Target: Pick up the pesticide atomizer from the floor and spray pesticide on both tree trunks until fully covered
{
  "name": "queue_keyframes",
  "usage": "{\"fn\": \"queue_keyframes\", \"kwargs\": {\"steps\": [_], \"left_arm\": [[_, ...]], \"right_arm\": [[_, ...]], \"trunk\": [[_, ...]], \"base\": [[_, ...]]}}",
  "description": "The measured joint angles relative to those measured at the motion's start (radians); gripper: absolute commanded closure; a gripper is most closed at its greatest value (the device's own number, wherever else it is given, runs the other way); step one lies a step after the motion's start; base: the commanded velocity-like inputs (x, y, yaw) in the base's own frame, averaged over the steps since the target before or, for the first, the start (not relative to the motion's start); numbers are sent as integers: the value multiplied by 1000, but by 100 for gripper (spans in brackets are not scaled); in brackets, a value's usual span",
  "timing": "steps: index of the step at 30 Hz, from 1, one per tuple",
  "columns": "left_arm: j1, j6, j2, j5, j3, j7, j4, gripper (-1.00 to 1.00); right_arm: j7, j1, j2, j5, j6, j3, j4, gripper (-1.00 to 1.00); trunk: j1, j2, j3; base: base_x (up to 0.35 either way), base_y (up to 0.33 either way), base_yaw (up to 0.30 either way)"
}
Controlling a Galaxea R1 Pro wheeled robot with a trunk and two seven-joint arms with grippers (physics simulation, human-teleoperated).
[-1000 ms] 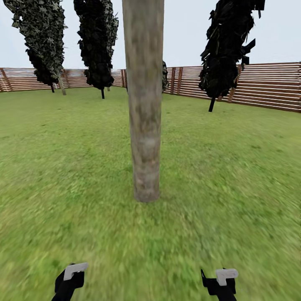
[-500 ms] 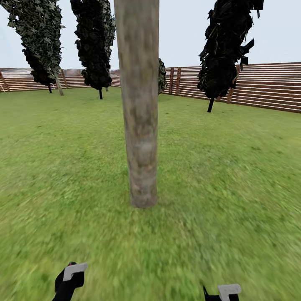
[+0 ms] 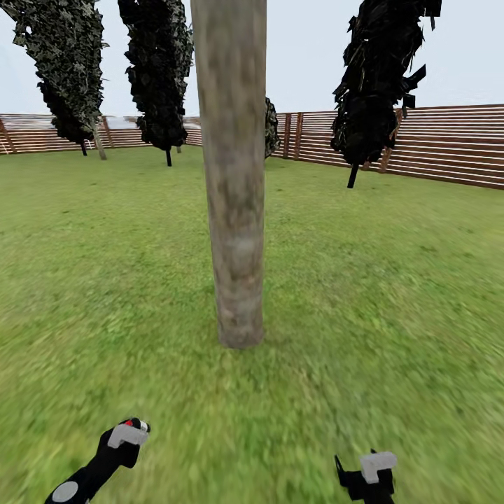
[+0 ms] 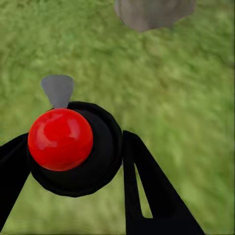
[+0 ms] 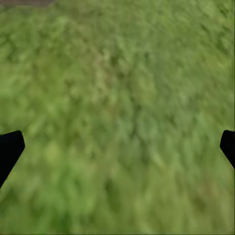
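A thick pale grey-beige tree trunk (image 3: pixel 234 210) rises from the grass straight ahead, and its base (image 4: pixel 152 12) also shows in the left wrist view. My left gripper (image 3: pixel 124 434) is low at the left, shut on the pesticide atomizer (image 3: pixel 128 423). In the left wrist view the atomizer (image 4: pixel 73 147) is a dark round bottle with a red spot on top, held between the black fingers (image 4: pixel 142 186). My right gripper (image 3: pixel 371 467) hangs low at the right, open over bare grass, its fingertips (image 5: pixel 10 147) spread wide. A second pale-trunked tree (image 3: pixel 99 143) stands far back left.
Two black-leaved trees with thin black trunks (image 3: pixel 168 155) (image 3: pixel 353 175) stand behind. A brown slatted fence (image 3: pixel 448 143) closes the lawn at the back and right. Green grass (image 3: pixel 392 294) spreads on all sides of the near trunk.
The camera first moved closer to the trunk, then held. Since then my left arm has lifted and reached forward, bringing the atomizer's red spot into sight. The right gripper rose slightly.
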Motion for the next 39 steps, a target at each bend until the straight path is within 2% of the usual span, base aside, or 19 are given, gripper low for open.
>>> {"fn": "queue_keyframes", "kwargs": {"steps": [1, 3, 5, 6, 7, 9, 11, 13, 15, 16, 19, 24, 26, 29, 31, 32, 36, 39], "left_arm": [[-2, 15, 7, -3, 0, -32, -8, 100], [-10, 70, 33, -13, -1, -151, -45, 100], [-19, 116, 57, -43, -1, -254, -89, 100], [-50, 202, 74, -234, 0, -482, -164, 100], [-58, 211, 71, -290, 0, -553, -182, 100], [-60, 222, 68, -342, 0, -605, -213, 100], [-60, 233, 67, -362, -1, -627, -229, 100], [-61, 264, 66, -377, -7, -649, -251, 100], [-61, 284, 66, -385, -100, -656, -265, 100], [-61, 300, 63, -386, -163, -656, -267, 100], [-62, 306, 60, -386, -179, -655, -268, 100], [-62, 308, 55, -389, -206, -655, -268, 100], [-62, 309, 50, -398, -226, -655, -268, 100], [-62, 309, 36, -414, -240, -655, -268, 100], [-62, 308, 10, -449, -246, -655, -268, 100], [-62, 308, -10, -483, -246, -655, -269, 100], [-62, 308, -58, -554, -247, -655, -268, 100], [-63, 308, -82, -571, -247, -655, -268, 100]], "right_arm": [[0, -1, 0, 23, 1, 10, -11, -100], [1, -9, -1, 132, 4, 43, -35, -100], [35, -32, 1, 249, 8, 59, -46, -100], [313, -103, 3, 424, 92, 68, -59, -100], [477, -169, 4, 437, 108, 68, -61, -100], [531, -186, 4, 444, 119, 67, -62, -100], [550, -194, 4, 445, 122, 68, -62, -100], [599, -206, 4, 446, 124, 68, -62, -100], [680, -214, 11, 447, 124, 71, -66, -100], [815, -218, 44, 450, 131, 72, -123, 100], [886, -228, 78, 453, 185, 72, -165, 100], [912, -258, 118, 453, 247, 76, -183, 100], [914, -262, 131, 454, 252, 101, -184, 100], [916, -265, 137, 454, 255, 158, -186, 100], [916, -267, 140, 453, 258, 210, -198, 100], [916, -268, 141, 451, 259, 220, -215, 100], [918, -268, 145, 450, 260, 231, -239, 100], [918, -268, 164, 451, 261, 233, -242, 100]], "trunk": [[0, 0, 0], [0, 0, 0], [0, 0, 0], [0, 0, 0], [0, 0, 0], [0, 0, 0], [0, 0, 0], [0, 0, 0], [0, 0, 0], [0, 0, 0], [0, 0, 0], [0, 0, 0], [0, 0, 0], [0, 0, 0], [0, 0, 0], [0, 0, 0], [0, 0, 0], [0, 0, 0]], "base": [[0, 0, 0], [0, 0, 0], [0, 0, 0], [0, 0, 0], [0, 0, 0], [0, 0, 0], [0, 0, 0], [0, 0, 0], [0, 0, 0], [0, 0, 0], [0, 0, 0], [0, 0, 0], [0, 0, 0], [0, 0, 0], [0, 0, 0], [0, 0, 0], [0, 0, 0], [0, 0, 0]]}}
